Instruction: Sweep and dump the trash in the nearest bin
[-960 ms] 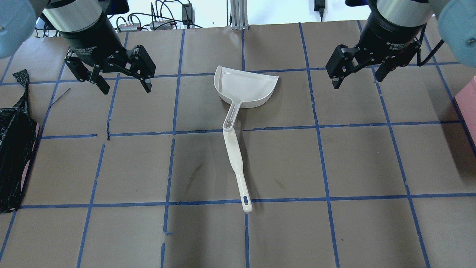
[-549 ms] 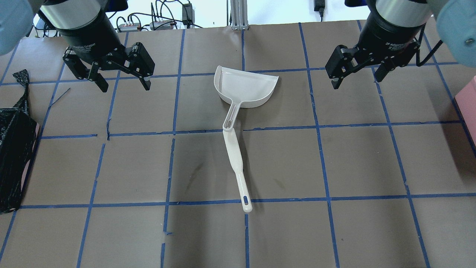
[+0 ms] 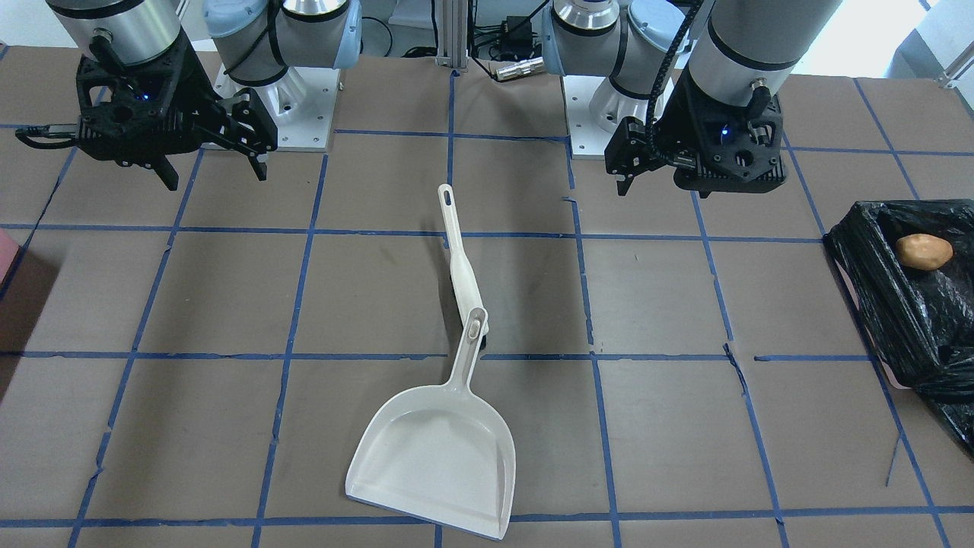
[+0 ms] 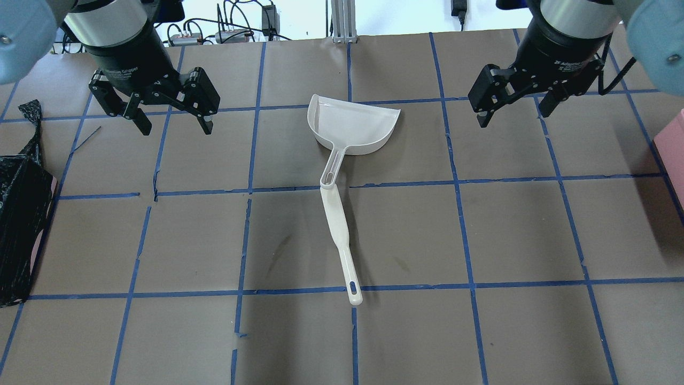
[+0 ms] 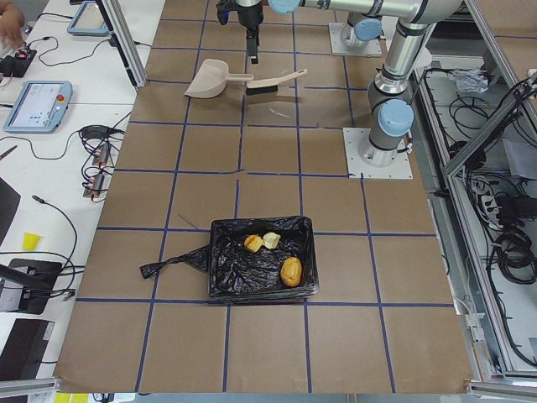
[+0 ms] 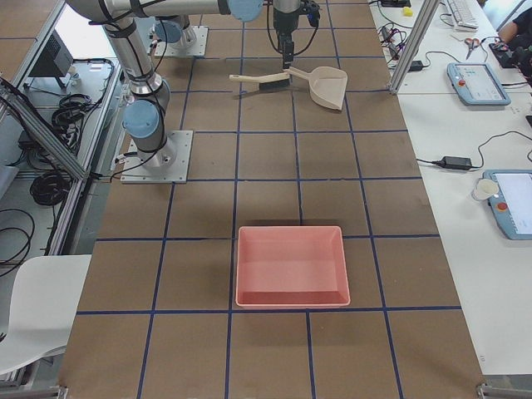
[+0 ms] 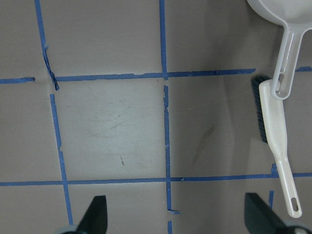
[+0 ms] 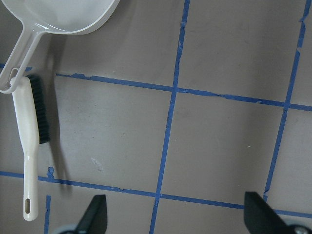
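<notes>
The trash, a brown potato-like lump point(image 5: 290, 270) with an orange chunk point(image 5: 252, 243) and a pale-yellow chunk point(image 5: 271, 241), lies inside the bin point(image 5: 223, 277), which is lined with a black bag. That bin point(image 4: 18, 224) stands at the table's left edge, and the potato point(image 3: 923, 251) shows in it from the front. A white dustpan point(image 4: 352, 125) and a white brush point(image 4: 339, 235) lie at mid-table, the pan's handle touching the brush's head. My left gripper point(image 4: 175, 128) hangs open and empty, far left of the pan. On the pan's other side hovers my right gripper point(image 4: 514, 117), also open and empty.
A pink tray-like bin point(image 6: 291, 266) without a bag sits at the table's right end, its edge point(image 4: 674, 144) just in view. Blue tape lines grid the brown table. Cables and arm bases line the far edge.
My left gripper has barely moved, still open. The right gripper, dustpan and brush have not moved.
</notes>
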Available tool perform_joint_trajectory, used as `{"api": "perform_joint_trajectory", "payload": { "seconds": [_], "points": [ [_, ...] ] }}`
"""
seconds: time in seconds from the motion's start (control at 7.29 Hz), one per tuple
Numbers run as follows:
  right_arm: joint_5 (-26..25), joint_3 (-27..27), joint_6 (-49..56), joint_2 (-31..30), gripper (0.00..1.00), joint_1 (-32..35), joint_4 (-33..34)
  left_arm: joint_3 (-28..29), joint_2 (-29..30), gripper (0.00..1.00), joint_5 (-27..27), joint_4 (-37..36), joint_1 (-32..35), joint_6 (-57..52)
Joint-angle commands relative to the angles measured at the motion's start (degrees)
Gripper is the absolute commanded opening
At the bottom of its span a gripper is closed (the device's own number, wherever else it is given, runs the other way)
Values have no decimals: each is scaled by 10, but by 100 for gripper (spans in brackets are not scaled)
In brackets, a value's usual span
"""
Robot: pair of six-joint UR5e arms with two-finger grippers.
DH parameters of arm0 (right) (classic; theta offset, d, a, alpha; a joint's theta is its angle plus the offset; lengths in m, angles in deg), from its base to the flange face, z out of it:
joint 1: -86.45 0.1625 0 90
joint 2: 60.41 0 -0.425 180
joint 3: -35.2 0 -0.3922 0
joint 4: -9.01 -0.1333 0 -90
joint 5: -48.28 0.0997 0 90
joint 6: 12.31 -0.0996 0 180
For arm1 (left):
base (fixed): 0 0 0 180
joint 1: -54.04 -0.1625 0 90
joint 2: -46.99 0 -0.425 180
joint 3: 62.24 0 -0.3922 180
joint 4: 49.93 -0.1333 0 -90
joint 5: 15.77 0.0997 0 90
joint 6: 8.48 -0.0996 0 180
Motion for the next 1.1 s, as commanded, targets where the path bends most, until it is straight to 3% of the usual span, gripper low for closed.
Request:
{"api": "perform_joint_trajectory", "payload": {
  "seconds": [0.0,0.96],
  "points": [
    [-3,0,0,1,100,0,1,0,0,100,0,0,0,2],
    [1,-5,0,0,100,5,1,0,-1,100,3,1,1,1]
  ]
}}
